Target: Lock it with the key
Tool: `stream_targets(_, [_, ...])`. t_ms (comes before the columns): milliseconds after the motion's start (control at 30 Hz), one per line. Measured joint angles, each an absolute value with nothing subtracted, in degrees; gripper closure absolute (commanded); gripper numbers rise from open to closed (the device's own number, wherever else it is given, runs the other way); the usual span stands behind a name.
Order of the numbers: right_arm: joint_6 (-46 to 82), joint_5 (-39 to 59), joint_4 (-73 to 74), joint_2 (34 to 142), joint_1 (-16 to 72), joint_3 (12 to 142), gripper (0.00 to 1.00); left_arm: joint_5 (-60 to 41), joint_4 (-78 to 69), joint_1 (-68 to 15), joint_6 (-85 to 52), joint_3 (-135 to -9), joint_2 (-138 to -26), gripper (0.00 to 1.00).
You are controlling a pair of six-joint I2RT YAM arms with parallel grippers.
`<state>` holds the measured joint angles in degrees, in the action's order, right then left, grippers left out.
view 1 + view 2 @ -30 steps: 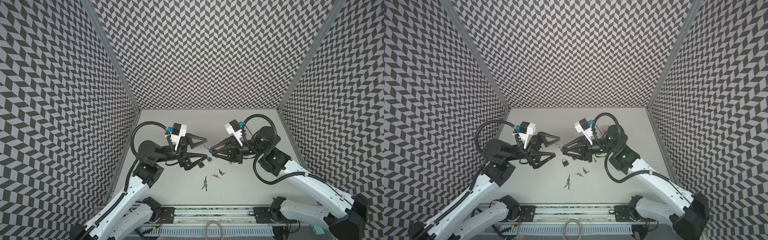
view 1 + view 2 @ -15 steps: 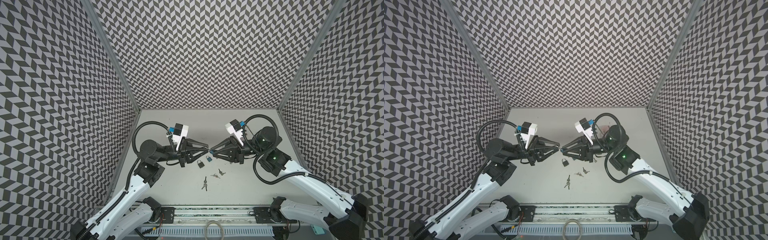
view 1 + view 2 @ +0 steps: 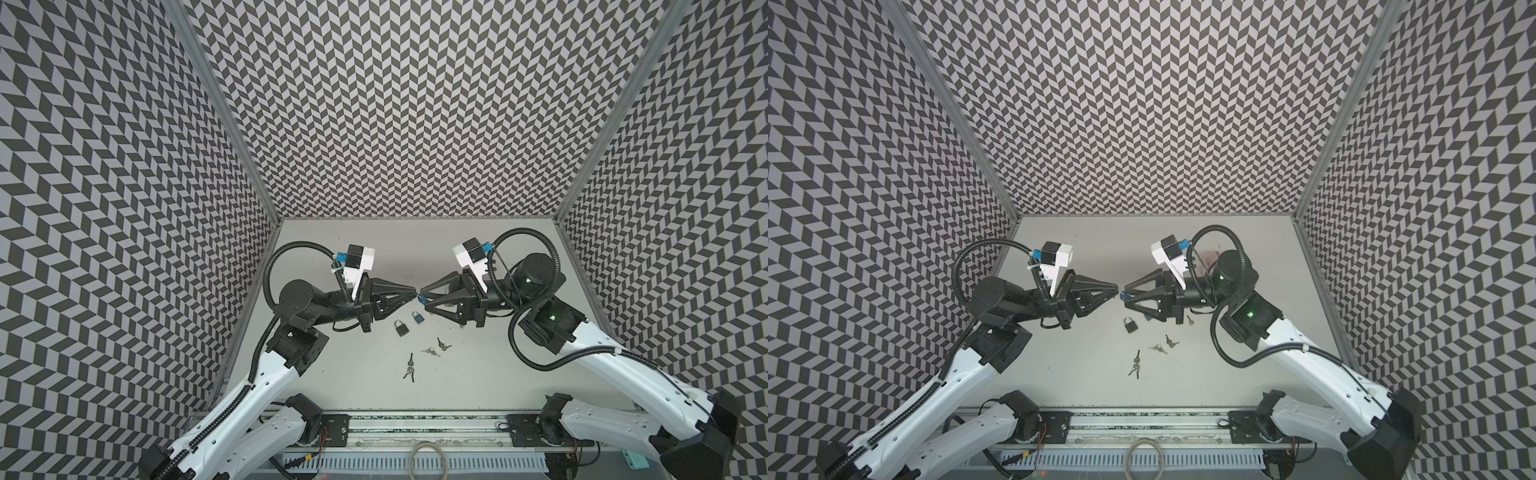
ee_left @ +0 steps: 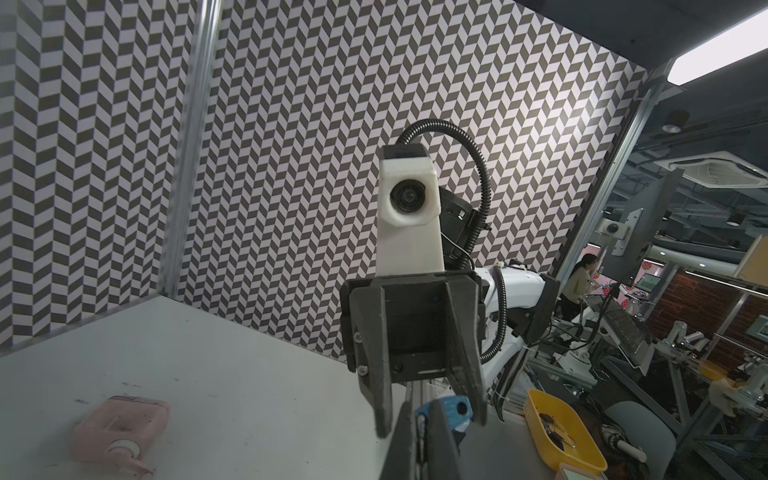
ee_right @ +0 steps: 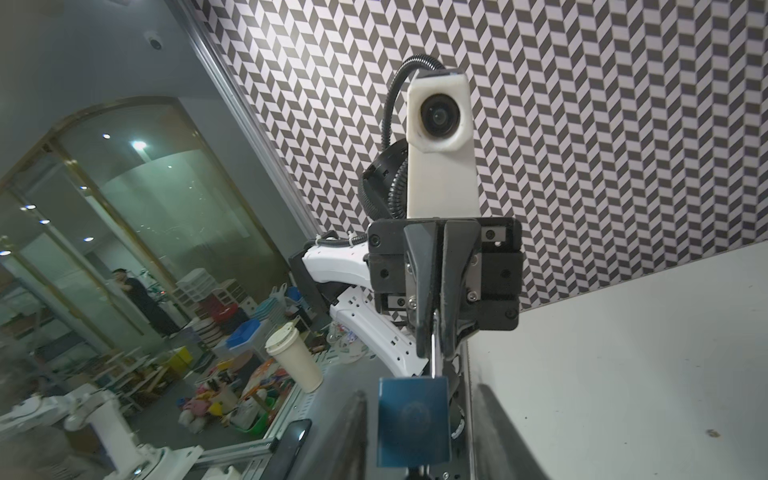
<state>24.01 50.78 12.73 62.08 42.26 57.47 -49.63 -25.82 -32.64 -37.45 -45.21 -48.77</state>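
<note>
Chevron walls [image 3: 407, 104] – left pincer [image 3: 414, 290] clenches blue padlock [image 5: 413, 419], emblem [image 5: 415, 413] unreadable – right pincer [image 3: 423, 298] released.

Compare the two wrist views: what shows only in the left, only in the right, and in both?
Only left wrist: the right wrist camera, a pink item on the table, a yellow bin. Only right wrist: the left wrist camera, a lidded paper cup. Both: the blue padlock, gripped by the shut left gripper, between the jaws of the open right gripper.
</note>
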Motion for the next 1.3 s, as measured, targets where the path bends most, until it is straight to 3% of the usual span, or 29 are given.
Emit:
stream_targets(67, [21.91,46.70,12.75,60.14,42.59,56.71,0.16,-47.07,-28.67,-32.64,-39.66,-44.56,-47.68,1.00])
stream_targets(233, [22.06,37.76,18.33,53.84,43.83,53.28,0.20,-43.13,-36.82,-33.12,-44.73,-43.81,-47.00,1.00])
stream_targets(467, [23.77,28.56,21.21,57.30,50.37,57.10,0.21,-42.74,-42.06,-35.70,-46.39,-43.81,-48.82,1.00])
stream_targets(600, [23.51,26.61,21.12,59.72,53.32,58.74,0.35,-42.68,-42.76,-36.42,-46.39,-43.81,-49.08,1.00])
stream_targets(833, [23.66,25.78,21.12,60.51,54.26,58.87,0.51,-41.85,-43.22,-36.77,-46.37,-43.81,-48.93,1.00])
stream_targets(1300, [25.76,26.87,21.32,60.42,54.50,57.67,0.66,-41.04,-43.22,-36.88,-46.39,-43.83,-48.25,1.00])
